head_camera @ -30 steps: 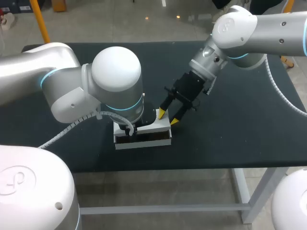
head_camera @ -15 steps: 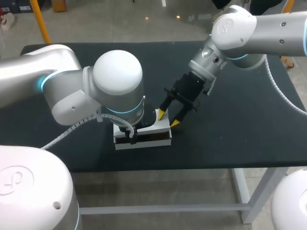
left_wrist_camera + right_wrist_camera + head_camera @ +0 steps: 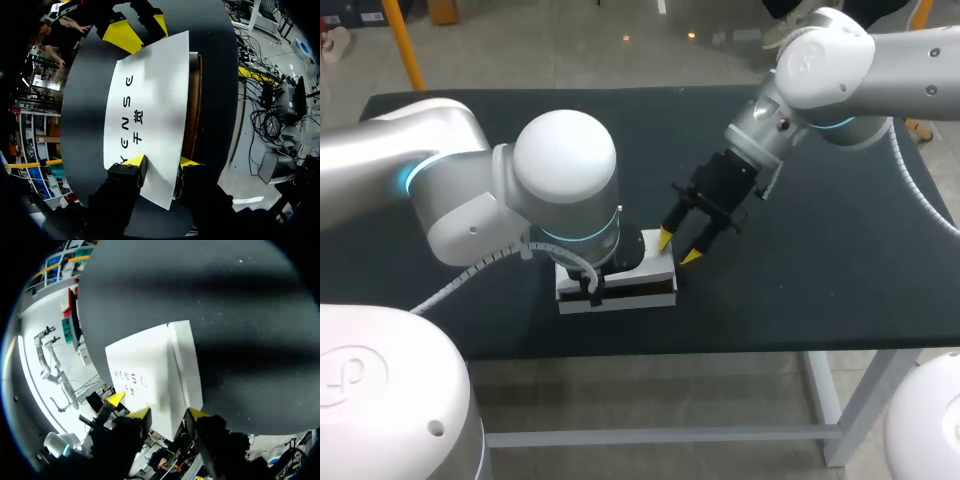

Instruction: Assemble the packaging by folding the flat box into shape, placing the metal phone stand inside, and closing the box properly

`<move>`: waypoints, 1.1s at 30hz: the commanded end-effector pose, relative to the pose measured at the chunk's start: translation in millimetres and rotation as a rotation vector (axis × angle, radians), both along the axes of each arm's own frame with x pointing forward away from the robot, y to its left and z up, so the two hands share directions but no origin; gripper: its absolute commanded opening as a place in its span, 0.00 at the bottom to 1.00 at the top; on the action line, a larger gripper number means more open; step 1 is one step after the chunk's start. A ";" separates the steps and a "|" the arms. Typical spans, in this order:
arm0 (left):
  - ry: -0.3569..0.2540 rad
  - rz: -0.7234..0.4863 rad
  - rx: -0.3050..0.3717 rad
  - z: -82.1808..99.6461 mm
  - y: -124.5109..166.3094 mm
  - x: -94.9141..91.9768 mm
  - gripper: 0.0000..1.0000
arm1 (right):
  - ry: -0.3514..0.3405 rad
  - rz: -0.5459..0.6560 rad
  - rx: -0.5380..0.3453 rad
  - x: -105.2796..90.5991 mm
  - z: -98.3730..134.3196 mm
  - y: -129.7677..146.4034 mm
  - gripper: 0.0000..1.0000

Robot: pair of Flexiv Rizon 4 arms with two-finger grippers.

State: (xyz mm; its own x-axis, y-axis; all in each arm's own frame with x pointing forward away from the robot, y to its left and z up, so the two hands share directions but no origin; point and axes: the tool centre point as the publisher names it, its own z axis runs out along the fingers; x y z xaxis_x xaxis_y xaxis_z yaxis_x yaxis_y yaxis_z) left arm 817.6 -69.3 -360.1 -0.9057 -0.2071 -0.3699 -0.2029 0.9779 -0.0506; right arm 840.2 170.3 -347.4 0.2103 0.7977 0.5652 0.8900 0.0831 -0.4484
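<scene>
The black desk [image 3: 820, 280] carries everything. My left arm [image 3: 565, 160] comes in from the left side and bulks over the middle of the desk. Its wrist stands right above the white box [image 3: 658, 265] and hides most of it from the head view. My right arm [image 3: 820, 70] comes in from the far right corner and slants down toward the same spot.

The box lies close to the desk's front edge, a little left of the middle, with its long side along that edge. Its white lid [image 3: 150, 100] carries black print and is not fully closed. Along one long side a brown strip [image 3: 194, 100] of the inside shows under the lid's edge.

The left gripper [image 3: 161, 162] points straight down at one end of the lid. Its fingers are spread, and a corner of the lid shows between the yellow tips [image 3: 134, 161] — whether they press on the card I cannot tell. It pinches nothing.

The right gripper [image 3: 679, 248] is at the box's opposite, right-hand end. Its fingers are also spread, one tip [image 3: 666, 238] is over the box's back corner and the other is just off the end — nothing is held between them.
</scene>
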 end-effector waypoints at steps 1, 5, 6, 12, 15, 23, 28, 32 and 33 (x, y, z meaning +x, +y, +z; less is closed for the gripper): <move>0.005 0.002 0.012 -7.3 -2.0 -1.8 0.38 | -0.015 -0.008 0.001 -4.6 3.9 -2.4 0.49; 0.011 -0.004 0.019 -9.4 -1.6 -3.0 0.40 | -0.028 -0.009 0.001 -5.8 7.4 -2.8 0.48; 0.013 -0.005 0.019 -9.8 -1.5 -3.0 0.40 | -0.030 -0.009 0.001 -6.0 8.0 -2.7 0.48; 0.020 -0.008 0.025 -10.8 -0.2 -4.6 0.41 | -0.057 -0.013 0.005 -7.9 15.3 -3.0 0.42; 0.020 -0.008 0.025 -10.5 0.2 -5.1 0.40 | -0.072 -0.010 0.007 -9.0 19.5 -2.0 0.31; 0.022 -0.008 0.023 -9.7 0.9 -6.8 0.42 | -0.108 0.029 0.005 -13.7 24.4 10.3 0.00; 0.024 -0.010 0.026 -9.7 0.9 -7.2 0.43 | -0.116 0.053 -0.011 -17.0 20.6 18.4 0.00; 0.025 -0.011 0.025 -9.6 1.1 -7.6 0.44 | -0.125 0.063 -0.020 -19.7 17.8 21.1 0.00; 0.024 -0.011 0.024 -9.2 1.4 -7.8 0.44 | -0.127 0.066 -0.020 -20.5 17.1 21.5 0.00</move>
